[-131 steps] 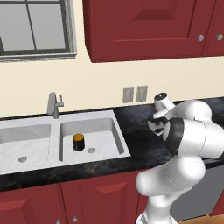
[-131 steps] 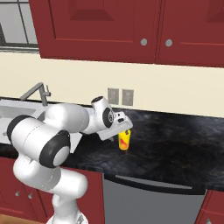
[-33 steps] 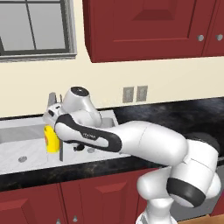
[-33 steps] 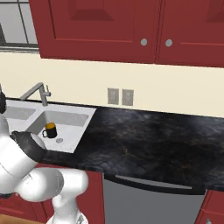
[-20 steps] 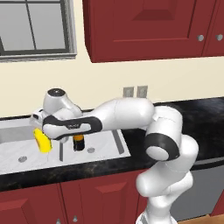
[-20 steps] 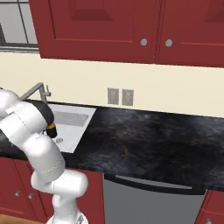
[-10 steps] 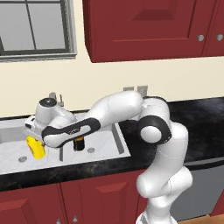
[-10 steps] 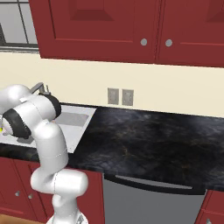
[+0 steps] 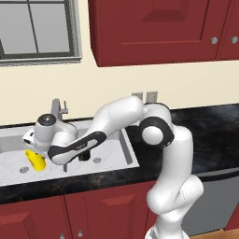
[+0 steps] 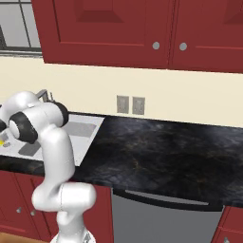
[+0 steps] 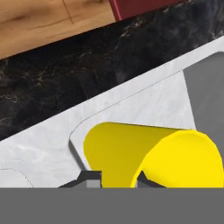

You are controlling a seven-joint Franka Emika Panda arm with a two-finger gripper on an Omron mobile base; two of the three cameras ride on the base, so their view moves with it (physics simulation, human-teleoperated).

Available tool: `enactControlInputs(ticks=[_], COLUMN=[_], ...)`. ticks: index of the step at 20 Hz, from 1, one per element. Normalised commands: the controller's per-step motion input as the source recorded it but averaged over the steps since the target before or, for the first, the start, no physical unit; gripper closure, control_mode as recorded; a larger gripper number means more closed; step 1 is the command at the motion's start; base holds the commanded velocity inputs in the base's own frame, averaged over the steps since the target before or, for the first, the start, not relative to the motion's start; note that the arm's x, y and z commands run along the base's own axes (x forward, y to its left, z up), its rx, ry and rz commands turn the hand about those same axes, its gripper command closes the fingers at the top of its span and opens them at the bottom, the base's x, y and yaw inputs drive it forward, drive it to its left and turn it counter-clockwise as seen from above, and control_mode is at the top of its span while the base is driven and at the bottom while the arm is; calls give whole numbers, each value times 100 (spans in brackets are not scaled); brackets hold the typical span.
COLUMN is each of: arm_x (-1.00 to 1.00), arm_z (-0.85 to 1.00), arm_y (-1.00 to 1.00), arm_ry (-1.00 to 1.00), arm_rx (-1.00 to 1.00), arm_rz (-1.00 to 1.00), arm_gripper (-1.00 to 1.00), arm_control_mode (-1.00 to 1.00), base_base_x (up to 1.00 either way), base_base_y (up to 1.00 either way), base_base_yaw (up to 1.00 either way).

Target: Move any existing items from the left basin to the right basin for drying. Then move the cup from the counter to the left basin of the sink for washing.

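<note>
At lower left of left base view, yellow cup [image 9: 36, 159] hangs tilted over left basin [image 9: 14, 161], tool [image 9: 33, 148] clamped on its wall. Prob. light, stiff, slick; grip w/ rim pinch.

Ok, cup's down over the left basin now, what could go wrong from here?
The cup hangs tilted in the end effector over the left basin, so on release it may tip or roll. The arm's forearm lies low across the divider, just over the black cylinder in the right basin; pulling back could knock it.
</note>
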Motion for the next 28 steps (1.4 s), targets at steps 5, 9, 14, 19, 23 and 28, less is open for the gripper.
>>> enactControlInputs(ticks=[5, 9, 14, 19, 23, 28], arm_x=[11, 18, 27, 34, 31, 23], arm_z=[-19, -17, -18, -17, -24, -21], arm_y=[3, 0, 3, 18, 20, 18], arm_ry=[-2, 0, 0, 0, 0, 0], arm_rx=[0, 0, 0, 0, 0, 0], arm_rz=[0, 0, 0, 3, 4, 3], arm_gripper=[100, 100, 100, 100, 100, 100], arm_control_mode=[-100, -100, -100, -100, -100, -100], base_base_x=[0, 0, 0, 0, 0, 0], base_base_y=[0, 0, 0, 0, 0, 0], base_base_yaw=[0, 0, 0, 0, 0, 0])
